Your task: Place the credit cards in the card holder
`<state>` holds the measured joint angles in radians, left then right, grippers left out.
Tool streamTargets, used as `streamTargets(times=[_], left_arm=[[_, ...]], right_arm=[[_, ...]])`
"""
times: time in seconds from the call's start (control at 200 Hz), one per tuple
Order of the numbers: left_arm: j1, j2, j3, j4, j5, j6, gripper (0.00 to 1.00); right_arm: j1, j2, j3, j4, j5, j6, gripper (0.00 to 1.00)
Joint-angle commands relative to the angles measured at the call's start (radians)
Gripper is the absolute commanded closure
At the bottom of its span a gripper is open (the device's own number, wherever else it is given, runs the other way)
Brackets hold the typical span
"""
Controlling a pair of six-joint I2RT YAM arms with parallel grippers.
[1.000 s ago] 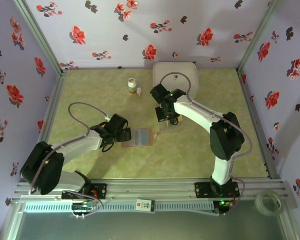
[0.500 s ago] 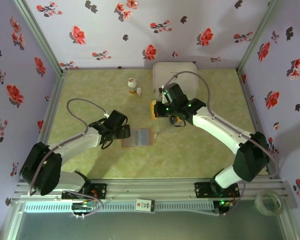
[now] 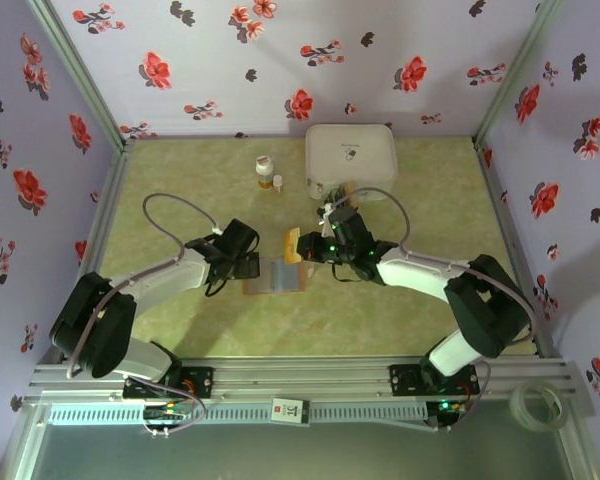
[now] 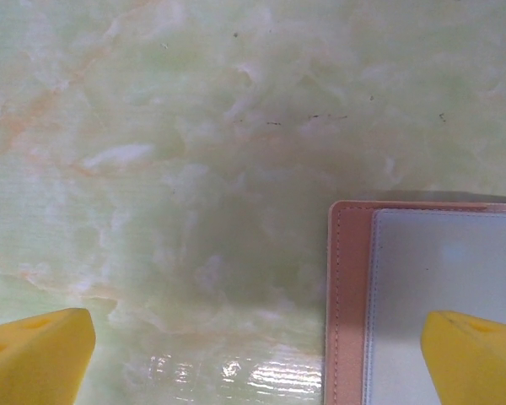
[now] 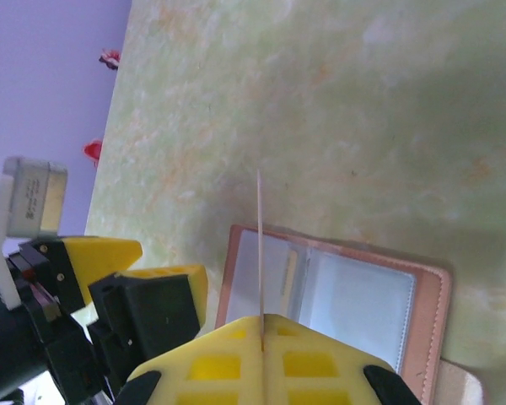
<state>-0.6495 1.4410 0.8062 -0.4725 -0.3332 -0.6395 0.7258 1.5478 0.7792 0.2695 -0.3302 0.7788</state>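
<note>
Right fingers (image 5: 219, 367) closed on one tan card (image 5: 259, 253), edge-on above the open card holder (image 5: 354, 295). Left fingers (image 4: 34, 354) spread wide, empty; one over the holder, one over tabletop (image 4: 194, 169).

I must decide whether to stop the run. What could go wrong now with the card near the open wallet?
1. The right gripper pinches the card only by one end, so it may tilt or slip when pushed at a pocket.
2. The card holder lies unclamped: the open left gripper straddles its edge, apparently not pressing, so it may slide.
</note>
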Motion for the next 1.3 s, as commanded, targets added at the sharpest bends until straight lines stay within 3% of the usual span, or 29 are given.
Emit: streamTargets(times=[0.0, 0.46, 1.295], left_arm=[[0.007, 0.022, -0.012, 0.007, -0.028, 0.011, 0.0], [-0.012, 0.031, -0.078, 0.06, -0.02, -0.017, 0.0], [-0.033, 0.018, -0.131, 0.058, -0.046, -0.094, 0.0]], right_arm=[[0.037, 0.011, -0.043, 0.168, 0.028, 0.029, 1.0], [0.087, 0.133, -0.127, 0.386, 0.047, 0.102, 1.0], [0.095, 0.253, -0.153, 0.536, 0.051, 0.155, 1.0]])
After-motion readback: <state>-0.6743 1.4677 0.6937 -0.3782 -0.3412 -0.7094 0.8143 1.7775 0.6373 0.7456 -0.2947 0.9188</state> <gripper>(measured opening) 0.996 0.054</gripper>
